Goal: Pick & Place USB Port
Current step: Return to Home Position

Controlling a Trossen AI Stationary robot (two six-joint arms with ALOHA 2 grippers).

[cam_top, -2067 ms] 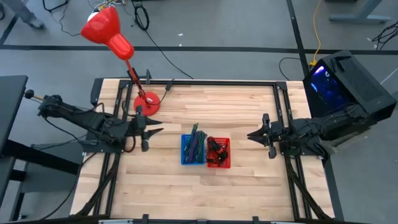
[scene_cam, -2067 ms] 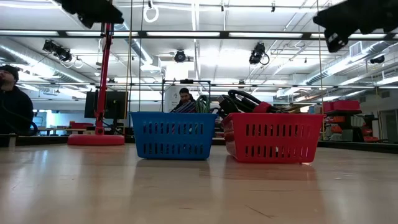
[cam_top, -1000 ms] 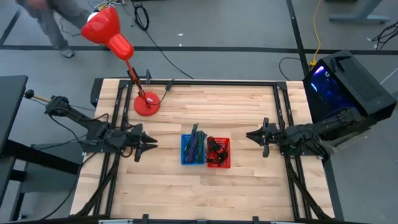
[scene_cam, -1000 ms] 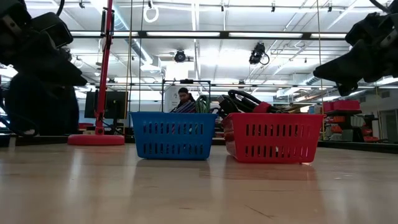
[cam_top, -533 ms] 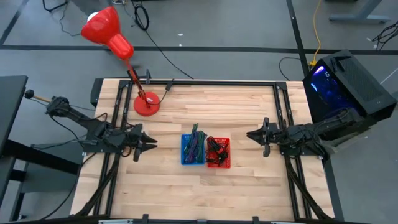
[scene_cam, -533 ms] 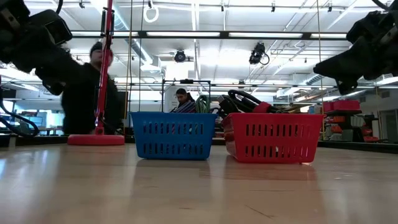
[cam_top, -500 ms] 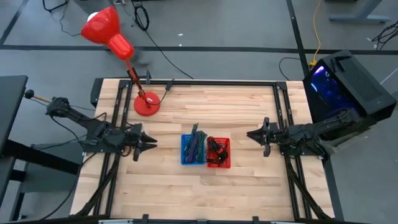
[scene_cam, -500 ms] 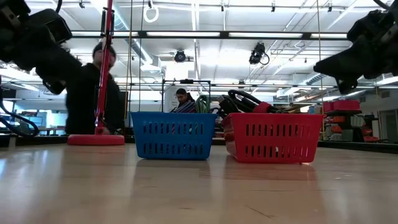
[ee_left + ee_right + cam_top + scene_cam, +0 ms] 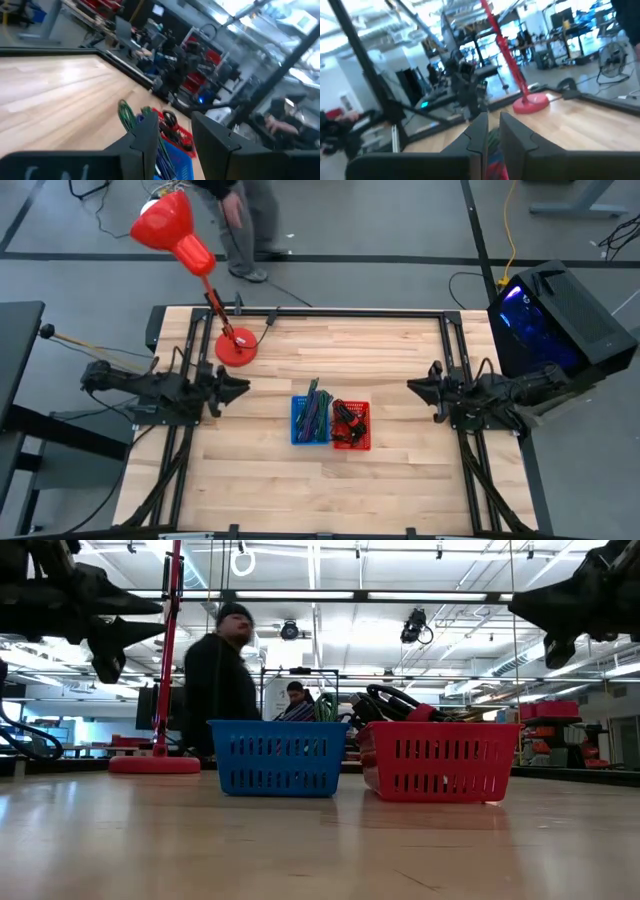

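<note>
Left arm (image 9: 150, 390), 9 o'clock side: black, slim links between bulkier joint blocks, with a thin black cable (image 9: 178, 358) looped over the links. Right arm (image 9: 500, 392), 3 o'clock side: same black build. Jaws: two dark, flat fingers (image 9: 145, 140) per arm, angular, with a stepped outline; right fingers (image 9: 477, 137) alike. Left wrist block (image 9: 55, 172): black, with faint pale lettering, unreadable.

A grey floor (image 9: 400, 220) surrounds the wooden table (image 9: 340, 480). Ceiling light strips (image 9: 440, 595) glow, and a person (image 9: 215, 680) stands behind.
</note>
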